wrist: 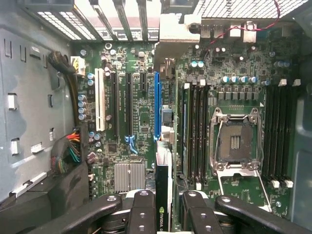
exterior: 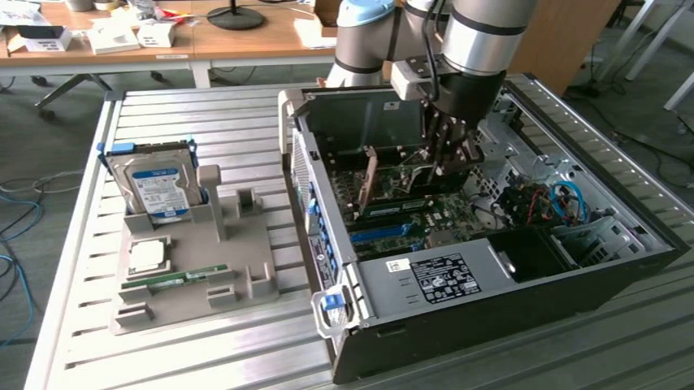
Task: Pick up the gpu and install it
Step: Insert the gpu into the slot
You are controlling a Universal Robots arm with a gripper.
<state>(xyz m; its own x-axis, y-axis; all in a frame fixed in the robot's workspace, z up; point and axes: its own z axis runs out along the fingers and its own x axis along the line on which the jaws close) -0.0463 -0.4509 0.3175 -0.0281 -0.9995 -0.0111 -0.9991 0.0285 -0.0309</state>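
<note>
My gripper [exterior: 444, 166] reaches down into the open computer case [exterior: 607, 268]. In the wrist view the gripper [wrist: 163, 202] is shut on the gpu [wrist: 162, 170], a thin dark card seen edge-on between the two black fingers [wrist: 144, 207]. The card runs over the motherboard [wrist: 139, 117] just beside the long blue slot [wrist: 157, 102], and its metal bracket [wrist: 178, 34] reaches the case's rear wall. In the exterior view the gpu's tan bracket [exterior: 368, 179] stands upright inside the case, toward the exterior view's left of the gripper. Whether the card's lower edge sits in a slot is hidden.
On the slatted table a grey holder [exterior: 244, 268] carries a silver hard drive [exterior: 161, 191], a processor chip [exterior: 146, 256] and a green memory stick [exterior: 174, 279]. Inside the case are the power supply [exterior: 440, 276], an empty processor socket [wrist: 235, 141] and cable bundles [wrist: 68, 151].
</note>
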